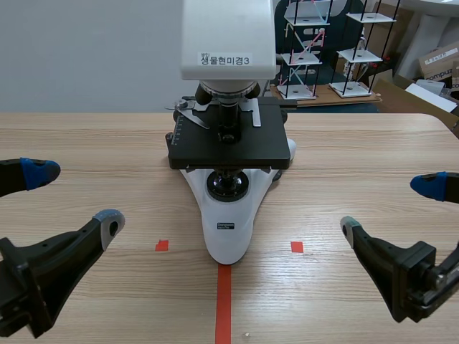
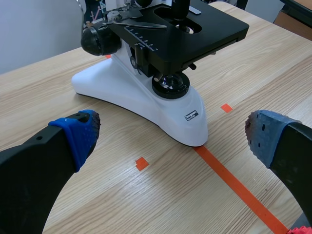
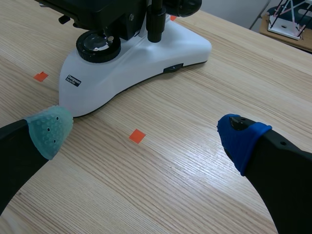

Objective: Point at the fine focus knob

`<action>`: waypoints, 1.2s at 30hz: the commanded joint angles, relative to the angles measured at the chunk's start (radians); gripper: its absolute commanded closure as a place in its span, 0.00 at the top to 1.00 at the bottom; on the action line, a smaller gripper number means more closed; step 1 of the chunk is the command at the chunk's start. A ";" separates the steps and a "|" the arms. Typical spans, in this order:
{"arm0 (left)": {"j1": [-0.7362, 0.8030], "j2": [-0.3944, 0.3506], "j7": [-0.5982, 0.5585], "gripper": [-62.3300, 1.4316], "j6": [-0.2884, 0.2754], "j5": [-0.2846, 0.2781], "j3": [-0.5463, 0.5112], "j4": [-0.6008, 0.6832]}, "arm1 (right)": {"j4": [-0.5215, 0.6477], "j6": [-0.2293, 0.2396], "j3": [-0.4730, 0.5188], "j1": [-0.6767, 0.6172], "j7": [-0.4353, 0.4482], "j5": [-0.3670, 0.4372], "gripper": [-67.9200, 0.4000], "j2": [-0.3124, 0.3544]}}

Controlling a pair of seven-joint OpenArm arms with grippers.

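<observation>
Both sets of fingers spread wide, gripping nothing: left gripper (image 1: 72, 198) and right gripper (image 1: 391, 206) hang low over the table (image 1: 86, 143), flanking the microscope (image 1: 228, 215) without touching it. The black focus knob (image 2: 99, 40) sits on the microscope's side, under the stage (fine part hard to separate) — eyepiece end cut off.

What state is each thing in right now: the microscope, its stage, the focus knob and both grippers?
microscope: upright on the table, base pointing toward the robot.
stage: level.
focus knob: untouched, no gripper near it.
left gripper: open, holding nothing, apart from the microscope.
right gripper: open, holding nothing, apart from the microscope.
</observation>
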 commanded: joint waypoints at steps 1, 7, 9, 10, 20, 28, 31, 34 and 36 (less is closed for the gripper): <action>0.002 0.003 -0.011 1.00 -0.002 -0.010 0.003 0.016 | 0.011 -0.004 0.017 0.003 0.018 0.011 1.00 0.011; 0.002 0.003 -0.011 1.00 -0.002 -0.010 0.003 0.016 | 0.011 -0.004 0.017 0.003 0.017 0.011 1.00 0.011; 0.002 0.003 -0.011 1.00 -0.002 -0.010 0.003 0.016 | 0.011 -0.004 0.017 0.003 0.017 0.011 1.00 0.011; 0.002 0.003 -0.011 1.00 -0.002 -0.010 0.003 0.016 | 0.011 -0.004 0.017 0.003 0.017 0.011 1.00 0.011; 0.002 0.003 -0.011 1.00 -0.002 -0.010 0.003 0.016 | 0.011 -0.004 0.017 0.003 0.018 0.011 1.00 0.011; 0.002 0.003 -0.011 1.00 -0.002 -0.010 0.003 0.016 | 0.003 -0.004 0.022 0.003 0.055 0.009 0.67 0.011; 0.002 0.003 -0.011 1.00 -0.002 -0.010 0.003 0.016 | -0.030 -0.004 0.022 0.013 0.101 0.007 0.45 0.014; 0.002 0.003 -0.011 1.00 -0.002 -0.009 0.003 0.016 | -0.091 -0.004 0.022 0.046 0.142 0.007 0.28 0.014; 0.002 0.003 -0.011 1.00 -0.002 -0.009 0.003 0.016 | -0.134 -0.003 0.022 0.078 0.159 0.007 0.19 0.019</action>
